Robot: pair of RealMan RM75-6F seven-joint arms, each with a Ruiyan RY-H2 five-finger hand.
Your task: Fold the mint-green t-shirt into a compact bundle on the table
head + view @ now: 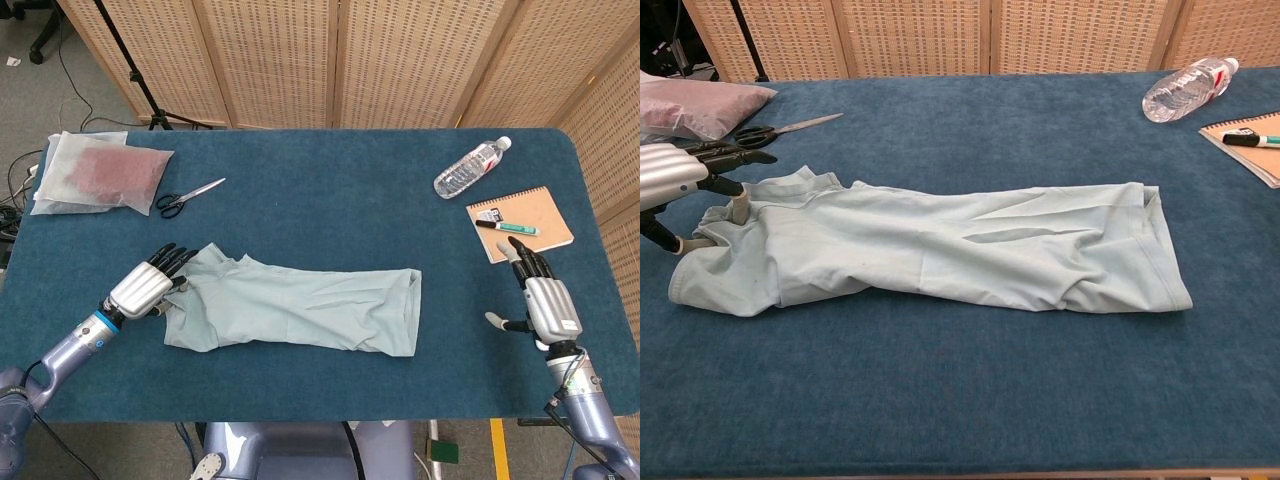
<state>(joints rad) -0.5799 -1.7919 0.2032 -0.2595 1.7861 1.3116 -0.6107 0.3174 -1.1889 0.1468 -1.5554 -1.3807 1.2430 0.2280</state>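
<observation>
The left hand (146, 287) has its dark fingers (176, 257) stretched out and a little apart. They lie at the collar end of the mint-green t-shirt (300, 310), and in the chest view a pale fingertip presses the cloth there. I cannot tell if any cloth is pinched.

The right hand (545, 300) sits far from the shirt, near the right edge of the table (330, 200). Its fingers point up the table and are spread. It holds nothing.

The shirt lies flat in the middle of the table as a long strip, collar to the left and hem to the right.

Behind the right hand is a brown notebook (530, 222) with a marker pen (505, 227) on it. A small white tag on the notebook is too tiny to read. A clear water bottle (470, 167) lies on its side near it; its label cannot be read.

At the far left are scissors (187, 197) and a plastic bag (100, 172) with something reddish inside.
</observation>
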